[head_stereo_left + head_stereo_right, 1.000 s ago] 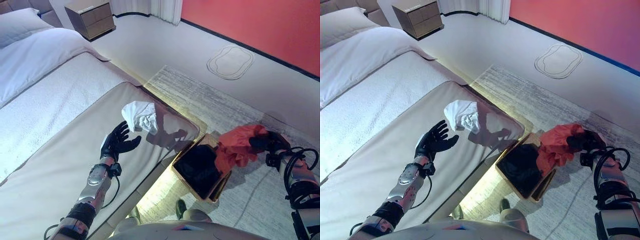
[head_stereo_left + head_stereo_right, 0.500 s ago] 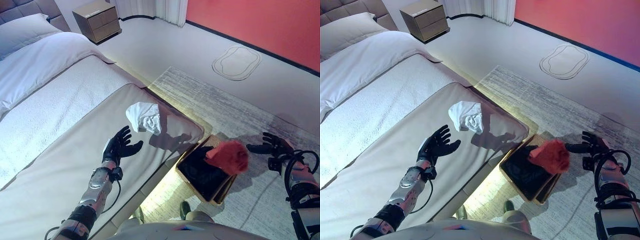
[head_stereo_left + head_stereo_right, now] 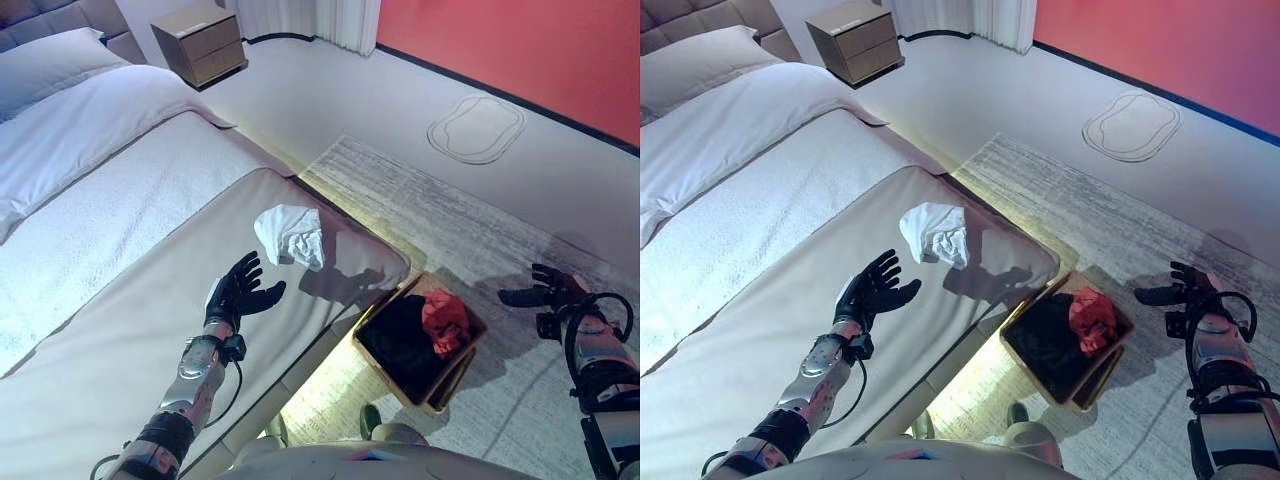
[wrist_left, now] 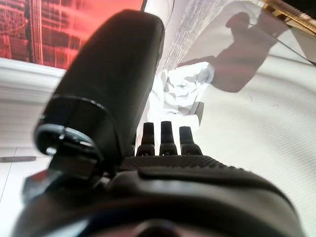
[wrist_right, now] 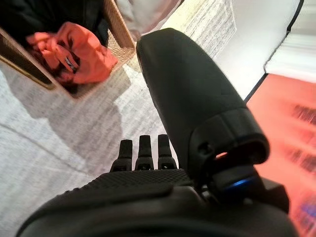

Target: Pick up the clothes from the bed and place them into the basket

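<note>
The bed (image 3: 110, 260) fills the robot's left side of the scene, with a beige cover over its foot end, a white textured spread above that and a pale pillow (image 3: 70, 110) at the head; its headboard is cut off by the frame. Beside the bed's foot corner lies a grey streaked rug (image 3: 450, 220), and on the rug, just beside that corner, stands the basket (image 3: 474, 325), a woven tan box with bare inner walls.

2 garments show. A red cloth (image 3: 446, 320), crumpled into a loose lump, lies inside the basket against the wall farther from the bed, on top of something dark whose shape cannot be made out. A white cloth (image 3: 291, 234), bunched into soft folds, rests on the beige cover near the bed's foot corner, well apart from the basket.

The left hand (image 3: 238, 292) hangs over the beige cover, near the white cloth but not touching it, fingers spread and holding nothing. The right hand (image 3: 553, 288) hovers over the rug on the basket's far side from the bed, fingers splayed and empty.

A wooden nightstand (image 3: 200, 40) stands past the pillow.
</note>
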Controlling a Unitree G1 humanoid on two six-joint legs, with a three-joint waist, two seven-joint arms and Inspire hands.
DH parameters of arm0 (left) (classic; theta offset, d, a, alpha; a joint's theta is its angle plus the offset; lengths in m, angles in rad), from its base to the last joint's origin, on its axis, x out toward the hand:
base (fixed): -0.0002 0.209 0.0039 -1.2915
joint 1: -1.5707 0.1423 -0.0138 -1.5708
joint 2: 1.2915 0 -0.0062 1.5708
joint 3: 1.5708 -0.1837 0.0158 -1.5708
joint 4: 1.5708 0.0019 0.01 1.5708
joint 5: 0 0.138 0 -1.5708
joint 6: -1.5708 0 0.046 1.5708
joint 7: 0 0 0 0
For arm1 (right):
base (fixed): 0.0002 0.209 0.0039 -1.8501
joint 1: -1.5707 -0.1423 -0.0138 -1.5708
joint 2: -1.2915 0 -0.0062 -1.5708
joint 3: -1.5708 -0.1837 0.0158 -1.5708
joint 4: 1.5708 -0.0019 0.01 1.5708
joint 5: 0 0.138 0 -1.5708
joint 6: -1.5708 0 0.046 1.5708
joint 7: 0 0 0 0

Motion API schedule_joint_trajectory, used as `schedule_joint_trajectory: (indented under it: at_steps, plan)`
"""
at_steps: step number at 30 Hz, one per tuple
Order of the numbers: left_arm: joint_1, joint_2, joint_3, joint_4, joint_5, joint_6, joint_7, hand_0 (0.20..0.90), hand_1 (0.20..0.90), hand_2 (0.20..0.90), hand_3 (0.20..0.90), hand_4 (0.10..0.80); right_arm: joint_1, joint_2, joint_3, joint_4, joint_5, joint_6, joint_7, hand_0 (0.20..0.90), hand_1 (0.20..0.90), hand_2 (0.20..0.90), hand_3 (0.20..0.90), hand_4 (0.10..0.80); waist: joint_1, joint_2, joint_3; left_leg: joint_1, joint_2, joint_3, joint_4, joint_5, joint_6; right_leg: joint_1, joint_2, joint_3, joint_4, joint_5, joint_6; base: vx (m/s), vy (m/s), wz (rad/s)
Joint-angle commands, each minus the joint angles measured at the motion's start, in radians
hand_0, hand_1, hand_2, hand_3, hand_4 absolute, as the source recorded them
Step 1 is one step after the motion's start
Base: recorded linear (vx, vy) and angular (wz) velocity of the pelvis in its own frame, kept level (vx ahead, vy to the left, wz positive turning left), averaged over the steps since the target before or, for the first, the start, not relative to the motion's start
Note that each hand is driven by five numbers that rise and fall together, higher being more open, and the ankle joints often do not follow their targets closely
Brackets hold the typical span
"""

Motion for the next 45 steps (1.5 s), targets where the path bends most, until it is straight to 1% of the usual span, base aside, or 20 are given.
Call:
schedule_joint_trajectory:
  at_steps: [1,4,8,10,12,13,16,19,20,21,23,26,27,28,30,31,34,37,41,45]
  plan:
    - [-0.076,0.006,0.019,-0.052,-0.004,-0.106,0.010,0.900,0.900,0.900,0.900,0.800,-0.221,-0.087,0.082,-0.135,-0.105,-0.051,-0.098,0.900,0.900,0.900,0.900,0.800,0.052,-0.035,-0.020,0.048,0.022,-0.006,0.020,-0.125,-0.037,-0.066,-0.024,-0.013,0.044,-0.005,-0.001,0.005,0.006,0.06]
    - [-0.078,0.004,0.014,-0.058,0.023,-0.117,0.018,0.900,0.900,0.900,0.900,0.800,-0.280,-0.092,0.139,-0.205,-0.192,-0.029,-0.147,0.900,0.900,0.900,0.900,0.800,0.070,-0.036,-0.013,0.033,0.017,-0.020,0.035,-0.126,-0.037,-0.068,-0.030,-0.034,0.061,-0.016,-0.005,0.008,0.014,0.13]
    - [-0.075,0.013,-0.002,-0.083,0.053,-0.122,0.013,0.900,0.900,0.900,0.900,0.800,-0.345,-0.102,0.186,-0.215,-0.253,-0.039,-0.169,0.900,0.900,0.900,0.900,0.800,0.095,-0.032,-0.002,0.010,0.011,-0.040,0.069,-0.133,-0.034,-0.077,-0.037,-0.062,0.115,-0.049,-0.014,0.029,0.030,0.16]
    - [-0.074,0.029,-0.010,-0.105,0.069,-0.122,0.007,0.900,0.900,0.900,0.900,0.800,-0.382,-0.112,0.209,-0.226,-0.265,-0.042,-0.163,0.900,0.900,0.900,0.900,0.800,0.113,-0.027,0.014,-0.019,0.004,-0.062,0.117,-0.144,-0.031,-0.095,-0.043,-0.078,0.172,-0.077,-0.023,0.013,0.051,0.29]
    - [-0.083,0.046,-0.022,-0.115,0.085,-0.134,0.004,0.900,0.900,0.900,0.900,0.800,-0.437,-0.117,0.239,-0.216,-0.271,-0.048,-0.159,0.900,0.900,0.900,0.900,0.800,0.133,-0.023,0.045,-0.067,-0.002,-0.083,0.200,-0.165,-0.030,-0.124,-0.059,-0.102,0.235,-0.102,-0.035,-0.045,0.057,0.28]
    - [-0.092,0.052,-0.029,-0.112,0.086,-0.140,0.011,0.900,0.900,0.900,0.900,0.800,-0.493,-0.124,0.269,-0.190,-0.276,-0.056,-0.144,0.900,0.900,0.900,0.900,0.800,0.147,-0.020,0.068,-0.096,-0.007,-0.095,0.253,-0.182,-0.029,-0.143,-0.072,-0.117,0.272,-0.116,-0.043,-0.048,0.054,0.17]
    - [-0.107,0.058,-0.041,-0.116,0.073,-0.151,0.022,0.900,0.900,0.900,0.900,0.800,-0.578,-0.141,0.330,-0.140,-0.271,-0.076,-0.139,0.900,0.900,0.900,0.900,0.800,0.168,-0.010,0.110,-0.150,-0.017,-0.117,0.333,-0.213,-0.023,-0.180,-0.088,-0.132,0.344,-0.148,-0.058,-0.049,0.055,0.21]
    - [-0.121,0.074,-0.054,-0.135,0.066,-0.171,0.035,0.900,0.900,0.900,0.900,0.800,-0.675,-0.153,0.385,-0.074,-0.241,-0.090,-0.138,0.900,0.900,0.900,0.900,0.800,0.199,0.006,0.173,-0.230,-0.036,-0.144,0.437,-0.247,-0.011,-0.238,-0.109,-0.145,0.448,-0.188,-0.074,-0.064,0.020,0.29]
    - [-0.127,0.084,-0.059,-0.152,0.056,-0.177,0.037,0.900,0.900,0.900,0.900,0.800,-0.721,-0.151,0.409,-0.039,-0.226,-0.092,-0.147,0.900,0.900,0.900,0.900,0.800,0.216,0.016,0.203,-0.277,-0.050,-0.160,0.487,-0.260,-0.002,-0.282,-0.118,-0.149,0.504,-0.202,-0.082,-0.109,0.001,0.29]
    - [-0.128,0.089,-0.059,-0.159,0.049,-0.184,0.035,0.900,0.900,0.900,0.900,0.800,-0.750,-0.152,0.421,-0.024,-0.217,-0.090,-0.151,0.900,0.900,0.900,0.900,0.800,0.225,0.023,0.222,-0.305,-0.057,-0.166,0.526,-0.271,0.002,-0.308,-0.124,-0.151,0.546,-0.216,-0.086,-0.104,0.011,0.35]
    - [-0.122,0.097,-0.063,-0.188,0.038,-0.190,0.037,0.900,0.900,0.900,0.900,0.800,-0.802,-0.148,0.433,0.009,-0.186,-0.089,-0.152,0.900,0.900,0.900,0.900,0.800,0.244,0.038,0.255,-0.362,-0.075,-0.184,0.588,-0.276,0.006,-0.358,-0.139,-0.160,0.616,-0.232,-0.095,-0.070,0.017,0.30]
    - [-0.109,0.099,-0.058,-0.224,-0.023,-0.178,0.038,0.900,0.900,0.900,0.900,0.800,-0.863,-0.129,0.447,0.052,-0.167,-0.088,-0.160,0.900,0.900,0.900,0.900,0.800,0.271,0.055,0.298,-0.451,-0.106,-0.204,0.688,-0.291,0.018,-0.440,-0.164,-0.162,0.731,-0.262,-0.106,-0.049,0.014,0.28]
    - [-0.106,0.102,-0.055,-0.241,-0.039,-0.172,0.044,0.900,0.900,0.900,0.900,0.800,-0.880,-0.132,0.457,0.061,-0.163,-0.089,-0.162,0.900,0.900,0.900,0.900,0.800,0.279,0.057,0.314,-0.478,-0.112,-0.205,0.714,-0.309,0.026,-0.468,-0.174,-0.164,0.771,-0.275,-0.109,-0.008,-0.008,0.23]
    - [-0.100,0.107,-0.050,-0.256,-0.060,-0.169,0.051,0.900,0.900,0.900,0.900,0.800,-0.899,-0.137,0.469,0.074,-0.140,-0.092,-0.164,0.900,0.900,0.900,0.900,0.800,0.291,0.060,0.334,-0.504,-0.119,-0.210,0.761,-0.346,0.029,-0.496,-0.183,-0.160,0.827,-0.307,-0.103,-0.023,-0.021,0.23]
    - [-0.098,0.116,-0.047,-0.287,-0.087,-0.176,0.063,0.900,0.900,0.900,0.900,0.800,-0.923,-0.139,0.466,0.084,-0.139,-0.082,-0.183,0.900,0.900,0.900,0.900,0.800,0.305,0.069,0.366,-0.571,-0.131,-0.217,0.825,-0.353,0.033,-0.554,-0.203,-0.165,0.887,-0.317,-0.101,-0.065,-0.042,0.21]
    - [-0.090,0.121,-0.048,-0.308,-0.098,-0.176,0.073,0.900,0.900,0.900,0.900,0.800,-0.934,-0.135,0.469,0.090,-0.143,-0.073,-0.195,0.900,0.900,0.900,0.900,0.800,0.315,0.076,0.366,-0.622,-0.139,-0.223,0.864,-0.354,0.036,-0.596,-0.209,-0.166,0.915,-0.321,-0.104,-0.068,-0.044,0.27]
    - [-0.065,0.131,-0.043,-0.345,-0.092,-0.197,0.090,0.900,0.900,0.900,0.900,0.800,-0.965,-0.121,0.485,0.096,-0.141,-0.050,-0.194,0.900,0.900,0.900,0.900,0.800,0.334,0.093,0.366,-0.729,-0.154,-0.239,0.930,-0.360,0.041,-0.697,-0.212,-0.162,0.977,-0.330,-0.109,-0.037,-0.009,0.25]
    - [-0.054,0.147,-0.053,-0.378,-0.072,-0.220,0.102,0.900,0.900,0.900,0.900,0.800,-1.002,-0.114,0.529,0.084,-0.124,-0.023,-0.203,0.900,0.900,0.900,0.900,0.800,0.347,0.107,0.366,-0.814,-0.165,-0.249,0.963,-0.371,0.055,-0.786,-0.209,-0.157,1.016,-0.335,-0.115,-0.038,0.024,0.13]
    - [-0.040,0.155,-0.053,-0.410,-0.077,-0.230,0.102,0.900,0.900,0.900,0.900,0.800,-1.029,-0.110,0.556,0.093,-0.144,-0.013,-0.187,0.900,0.900,0.900,0.900,0.800,0.364,0.121,0.366,-0.890,-0.173,-0.255,0.989,-0.376,0.063,-0.862,-0.206,-0.155,1.050,-0.340,-0.118,-0.033,0.033,0.09]
    - [-0.027,0.173,-0.036,-0.460,-0.109,-0.245,0.109,0.900,0.900,0.900,0.900,0.800,-1.054,-0.109,0.585,0.110,-0.134,0.012,-0.179,0.900,0.900,0.900,0.900,0.800,0.390,0.132,0.366,-0.959,-0.182,-0.267,1.014,-0.374,0.077,-0.932,-0.205,-0.160,1.083,-0.346,-0.116,-0.017,0.012,0.04]
